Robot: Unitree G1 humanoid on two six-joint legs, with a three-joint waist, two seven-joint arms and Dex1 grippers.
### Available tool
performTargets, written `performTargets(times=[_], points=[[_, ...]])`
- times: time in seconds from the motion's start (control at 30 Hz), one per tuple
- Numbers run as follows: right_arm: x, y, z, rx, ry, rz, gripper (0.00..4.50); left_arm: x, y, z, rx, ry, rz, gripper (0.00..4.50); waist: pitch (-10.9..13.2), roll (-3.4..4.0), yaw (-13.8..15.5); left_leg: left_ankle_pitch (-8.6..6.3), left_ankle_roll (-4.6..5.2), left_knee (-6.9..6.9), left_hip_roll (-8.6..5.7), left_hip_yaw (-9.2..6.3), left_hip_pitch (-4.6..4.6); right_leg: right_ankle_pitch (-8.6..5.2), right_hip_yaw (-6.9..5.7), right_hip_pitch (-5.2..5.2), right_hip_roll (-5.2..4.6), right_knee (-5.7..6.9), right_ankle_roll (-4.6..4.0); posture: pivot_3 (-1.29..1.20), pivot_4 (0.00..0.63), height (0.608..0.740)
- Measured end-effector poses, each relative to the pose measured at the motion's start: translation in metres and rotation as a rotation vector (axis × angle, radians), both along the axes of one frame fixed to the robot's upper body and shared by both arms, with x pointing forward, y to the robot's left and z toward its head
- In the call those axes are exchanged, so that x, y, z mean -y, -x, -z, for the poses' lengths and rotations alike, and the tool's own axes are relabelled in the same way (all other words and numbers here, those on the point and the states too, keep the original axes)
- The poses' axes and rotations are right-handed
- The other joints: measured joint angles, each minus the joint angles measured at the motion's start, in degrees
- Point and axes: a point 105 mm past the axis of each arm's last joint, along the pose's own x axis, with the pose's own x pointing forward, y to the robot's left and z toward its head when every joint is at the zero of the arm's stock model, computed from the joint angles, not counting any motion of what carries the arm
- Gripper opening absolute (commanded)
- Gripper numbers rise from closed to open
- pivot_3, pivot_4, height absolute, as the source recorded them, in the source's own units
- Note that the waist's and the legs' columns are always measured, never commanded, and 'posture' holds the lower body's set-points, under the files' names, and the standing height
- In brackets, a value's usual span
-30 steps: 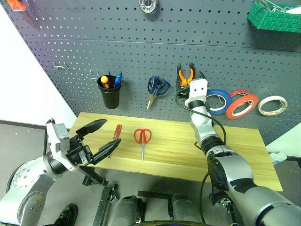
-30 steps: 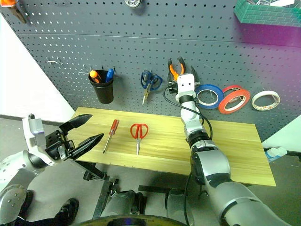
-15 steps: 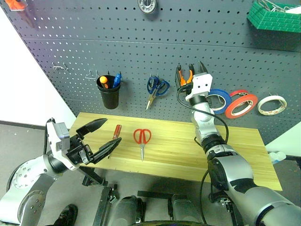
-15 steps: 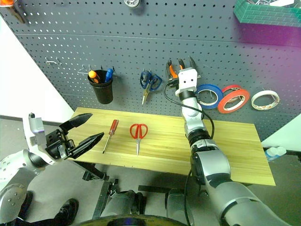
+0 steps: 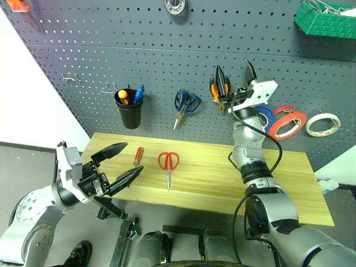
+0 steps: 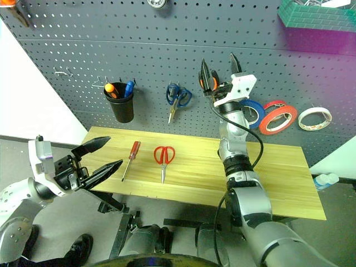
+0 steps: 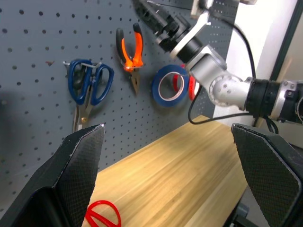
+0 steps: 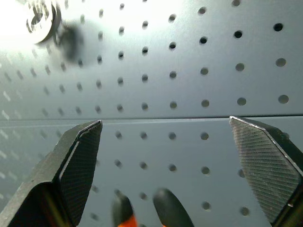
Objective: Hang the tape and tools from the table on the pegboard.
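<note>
From the left eye view, your right gripper (image 5: 236, 71) has lifted off the orange-and-black-handled pliers (image 5: 217, 89) and tilted upward since a second ago; its two black fingers stand wide apart and hold nothing. The pliers hang on the large dark grey pegboard (image 5: 111, 61), so I judge that tool done. The flat red-orange roll of tape (image 5: 286, 124) is also on the pegboard, to the right of the pliers, with a blue roll of tape (image 5: 266, 115) between them, partly behind your right arm.

From the right eye view, the red-handled scissors (image 6: 164, 159) and the slim screwdriver with a translucent red handle (image 6: 131, 157) lie on the light wooden plank table (image 6: 278, 183), below and left of the pliers, untouched. Those two look like the work that is left. Your left gripper (image 6: 100, 158) hangs off the table's left end with its fingers spread, empty and unmoved.

In the left wrist view, the blue-handled scissors (image 7: 88, 93) hang left of the pliers, and the red-handled scissors are cut off at the frame edge.

In the right wrist view, you see pegboard holes between the spread fingers (image 8: 78, 161); just the tips of the pliers' handles peek in, and a round metal thing (image 8: 40, 18) is washed out by glare.
</note>
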Motion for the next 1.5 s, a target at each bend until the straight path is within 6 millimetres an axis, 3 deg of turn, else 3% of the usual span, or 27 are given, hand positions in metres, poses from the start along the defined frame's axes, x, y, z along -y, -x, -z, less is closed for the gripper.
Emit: performTargets(times=[0.17, 0.4, 0.67, 0.77, 0.87, 1.0, 1.23, 1.5], points=[[0.005, 0.017, -0.002, -0.018, 0.018, -0.168, 4.49, -0.001, -0.001, 0.002, 0.002, -0.001, 0.012, 4.5, 0.0, 0.01, 0.3, -0.01, 0.0, -0.16, 0.01, 0.0, -0.06, 0.0, -0.01, -0.05, -0.06, -0.17, -0.01, 0.03, 0.044, 0.74], [0.035, 0.04, -0.016, -0.047, 0.157, -0.231, 4.49, 0.005, -0.013, 0.001, 0.018, 0.004, 0.048, 4.5, 0.0, 0.0, 0.2, -0.01, 0.0, -0.18, 0.0, 0.03, -0.54, 0.01, -0.03, -0.53, -0.11, -0.22, -0.02, -0.02, 0.037, 0.74], [0.061, 0.065, 0.032, -0.301, 0.424, -0.255, 4.49, 0.016, -0.033, 0.006, 0.013, 0.01, 0.069, 4.5, 0.0, -0.01, -0.3, -0.05, 0.08, -0.06, 0.01, 0.07, -0.86, 0.03, -0.04, -0.77, -0.14, -0.28, -0.01, -0.08, 0.038, 0.74], [0.065, 0.085, 0.039, -0.328, 0.513, -0.333, 4.49, 0.02, -0.037, 0.012, -0.005, 0.006, 0.073, 4.5, 0.0, -0.01, -0.2, -0.04, 0.13, -0.02, 0.01, 0.07, -0.86, 0.03, -0.08, -0.74, -0.14, -0.28, 0.0, -0.11, 0.041, 0.74], [0.083, 0.108, 0.049, -0.429, 0.565, -0.429, 4.49, 0.02, -0.044, 0.019, -0.027, 0.009, 0.043, 4.5, 0.0, -0.01, -0.1, -0.07, 0.35, 0.24, 0.04, 0.07, -0.87, 0.03, -0.11, -0.63, -0.15, -0.28, 0.0, -0.12, 0.043, 0.74], [0.103, 0.125, 0.042, -0.505, 0.556, -0.525, 4.49, 0.021, -0.053, 0.035, -0.078, 0.001, -0.005, 4.5, 0.0, -0.01, -0.6, -0.17, 0.28, 0.47, 0.04, 0.14, -0.85, 0.07, -0.16, -0.52, -0.28, -0.3, -0.03, -0.15, 0.046, 0.74], [0.14, 0.135, 0.025, -0.459, 0.559, -0.471, 4.49, 0.032, -0.064, 0.054, -0.128, -0.02, -0.021, 4.5, 0.0, -0.02, -2.0, -0.17, 0.29, 0.5, 0.1, 0.16, -0.84, 0.18, -1.08, -0.47, -0.77, -0.35, 0.05, -0.18, 0.046, 0.74], [0.151, 0.155, 0.054, -0.495, 0.696, -0.493, 4.49, 0.036, -0.08, 0.078, -0.171, -0.087, -0.1, 4.5, -0.1, 0.03, -2.7, -0.18, 0.29, 0.58, 0.11, 0.16, -0.85, 0.21, -1.13, -0.42, -0.79, -0.35, 0.11, -0.2, 0.048, 0.74]])
